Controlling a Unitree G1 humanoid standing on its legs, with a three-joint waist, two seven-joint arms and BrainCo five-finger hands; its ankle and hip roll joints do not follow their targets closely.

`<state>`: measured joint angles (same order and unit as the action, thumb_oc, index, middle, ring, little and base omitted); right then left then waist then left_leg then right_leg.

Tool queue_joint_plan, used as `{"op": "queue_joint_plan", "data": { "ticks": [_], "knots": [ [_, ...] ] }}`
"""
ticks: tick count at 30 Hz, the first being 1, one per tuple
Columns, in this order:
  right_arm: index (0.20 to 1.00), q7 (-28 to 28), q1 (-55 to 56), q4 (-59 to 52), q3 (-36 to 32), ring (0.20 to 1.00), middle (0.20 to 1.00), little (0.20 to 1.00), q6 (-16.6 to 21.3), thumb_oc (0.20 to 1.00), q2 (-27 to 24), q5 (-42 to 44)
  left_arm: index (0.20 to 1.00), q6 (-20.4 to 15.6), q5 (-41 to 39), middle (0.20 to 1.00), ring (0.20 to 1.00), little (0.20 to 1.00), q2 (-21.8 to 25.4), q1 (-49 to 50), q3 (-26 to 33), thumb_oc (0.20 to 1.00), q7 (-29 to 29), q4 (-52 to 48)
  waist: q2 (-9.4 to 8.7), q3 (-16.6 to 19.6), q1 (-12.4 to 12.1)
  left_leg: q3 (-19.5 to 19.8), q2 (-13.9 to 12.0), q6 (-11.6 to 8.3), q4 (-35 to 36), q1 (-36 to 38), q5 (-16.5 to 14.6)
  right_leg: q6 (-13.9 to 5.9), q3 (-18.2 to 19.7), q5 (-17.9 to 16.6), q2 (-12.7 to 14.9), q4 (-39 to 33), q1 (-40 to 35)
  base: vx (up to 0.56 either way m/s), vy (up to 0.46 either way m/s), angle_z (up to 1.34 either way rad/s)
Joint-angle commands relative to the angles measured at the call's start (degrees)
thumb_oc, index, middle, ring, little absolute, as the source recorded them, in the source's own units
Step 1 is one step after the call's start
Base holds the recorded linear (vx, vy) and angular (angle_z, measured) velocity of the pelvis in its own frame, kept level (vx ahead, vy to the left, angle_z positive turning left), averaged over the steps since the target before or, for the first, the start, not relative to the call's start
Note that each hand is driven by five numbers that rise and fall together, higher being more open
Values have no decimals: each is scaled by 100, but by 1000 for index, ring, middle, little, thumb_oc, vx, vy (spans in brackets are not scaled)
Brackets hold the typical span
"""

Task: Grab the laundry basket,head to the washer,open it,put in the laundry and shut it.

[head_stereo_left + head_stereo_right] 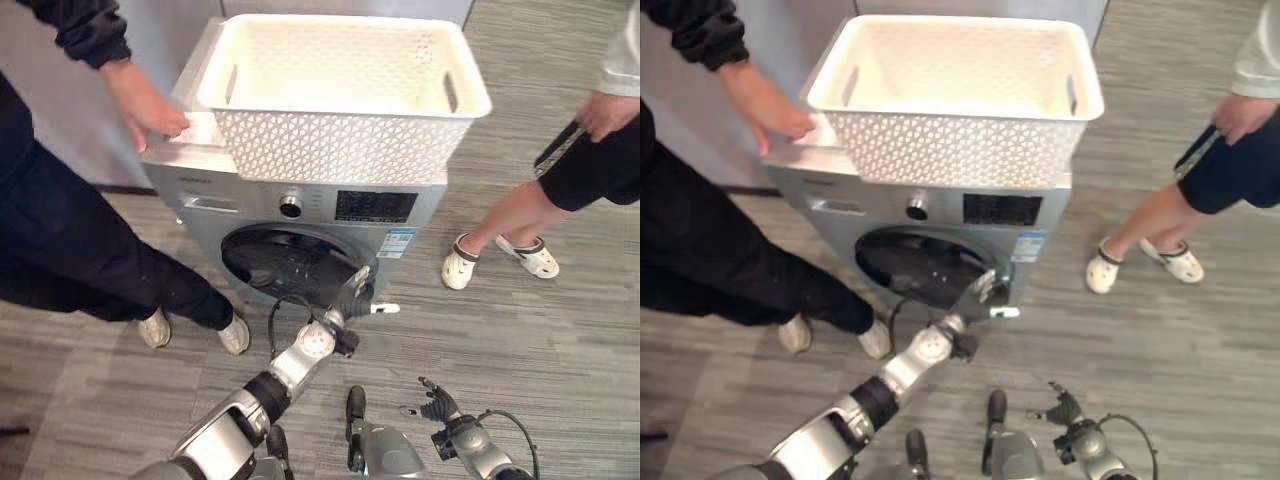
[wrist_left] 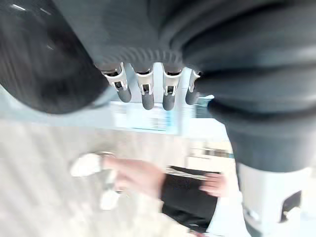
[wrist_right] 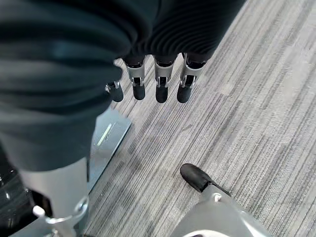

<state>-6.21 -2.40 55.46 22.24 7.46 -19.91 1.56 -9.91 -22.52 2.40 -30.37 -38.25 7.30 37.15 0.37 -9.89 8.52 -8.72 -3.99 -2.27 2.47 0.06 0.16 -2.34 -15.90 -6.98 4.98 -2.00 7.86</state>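
Now, from the left eye view, our left hand point(image 1: 352, 292) reaches up near the middle of the view to the washer point(image 1: 300, 215), its fingers straight and relaxed at the right rim of the dark round door point(image 1: 290, 265), holding nothing; whether they touch the door we cannot tell; the white laundry basket point(image 1: 340, 95) sits on top of the washer, and a person's hand point(image 1: 150, 105) rests on the washer top at ten o'clock, just beside the basket; a second person in white clogs point(image 1: 460, 265) stands at two o'clock; our right hand point(image 1: 437, 405) hangs low at five o'clock, fingers loosely spread, empty, over the grey floor point(image 1: 560, 340).

From the right eye view the same scene holds; the basket's inside shows no laundry.

From the left wrist view our fingers point(image 2: 147, 94) hang straight in a row, apart from the door's dark glass point(image 2: 44, 64); it adds the second person's leg point(image 2: 133, 175) beyond.

From the right wrist view the fingers point(image 3: 160, 84) are straight and gripping nothing, above bare floor.
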Motion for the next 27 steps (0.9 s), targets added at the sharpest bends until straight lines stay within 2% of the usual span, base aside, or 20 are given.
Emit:
{"op": "queue_joint_plan", "data": {
  "ticks": [1,5,6,7,8,11,15,19,22,27],
  "knots": [
    [1000,137,38,102,-322,1000,1000,1000,-47,1000,-440,173,1000,-97,-302,1000,1000,1000,720,321,967,1000,-218,243,4,291,-164,160,80,-237,253,-379,486,-545,321,-54,295,-251,-278,118,105,-3],
    [1000,353,207,560,-593,1000,1000,1000,-158,1000,-509,42,1000,5,-388,1000,1000,1000,1634,459,1757,1000,-339,462,153,465,-243,124,114,-253,253,-254,475,-578,296,-59,365,-290,-412,76,42,-12],
    [1000,353,207,560,-593,1000,1000,1000,-158,1000,-509,42,1000,5,-388,1000,1000,1000,1634,459,1757,1000,-339,462,153,465,-243,124,114,-253,253,-254,475,-578,296,-59,365,-290,-412,74,0,-3],
    [1000,464,294,721,-697,1000,1000,1000,-209,1000,-550,-13,1000,53,-411,1000,1000,1000,2197,274,2061,1000,-372,765,183,539,-261,116,120,-270,253,-163,468,-594,271,-45,389,-291,-538,63,-1,6],
    [1000,501,319,804,-743,1000,1000,1000,-224,1000,-561,-2,1000,57,-429,1000,1000,1000,2422,143,2160,1000,-357,918,193,586,-264,125,130,-274,253,-168,476,-606,259,-56,409,-297,-544,79,-3,6],
    [1000,618,409,1124,-850,1000,1000,1000,-272,1000,-543,60,1000,89,-330,1000,1000,1000,3184,-371,2319,1000,-322,1279,221,708,-295,133,163,-274,253,-92,444,-650,232,-52,454,-293,-638,35,-8,13],
    [1000,706,468,1270,-845,1000,1000,1000,-316,1000,-515,50,1000,118,-104,1000,1000,1000,3664,-696,2283,1000,-362,1282,231,776,-345,149,196,-252,253,10,405,-686,208,-30,505,-290,-743,12,-4,4],
    [1000,745,487,1407,-962,1000,1000,1000,-355,1000,-440,181,1000,92,-173,1000,1000,1000,3715,-482,2440,1000,-397,1082,230,805,-431,162,223,-220,253,150,350,-706,209,2,547,-281,-882,12,-2,-2],
    [1000,747,530,1445,-1055,1000,1000,1000,-355,1000,-404,194,1000,52,-171,1000,1000,1000,3598,71,2645,1000,-466,813,221,820,-473,162,228,-204,253,238,317,-705,216,32,566,-283,-962,4,-2,-1],
    [1000,739,643,1563,-1346,1000,1000,1000,-336,1000,-330,227,1000,13,2,1000,1000,1000,3091,1529,3122,1000,-570,403,160,832,-572,177,218,-172,253,339,265,-681,187,81,576,-270,-1079,4,-2,-2]
  ]
}}
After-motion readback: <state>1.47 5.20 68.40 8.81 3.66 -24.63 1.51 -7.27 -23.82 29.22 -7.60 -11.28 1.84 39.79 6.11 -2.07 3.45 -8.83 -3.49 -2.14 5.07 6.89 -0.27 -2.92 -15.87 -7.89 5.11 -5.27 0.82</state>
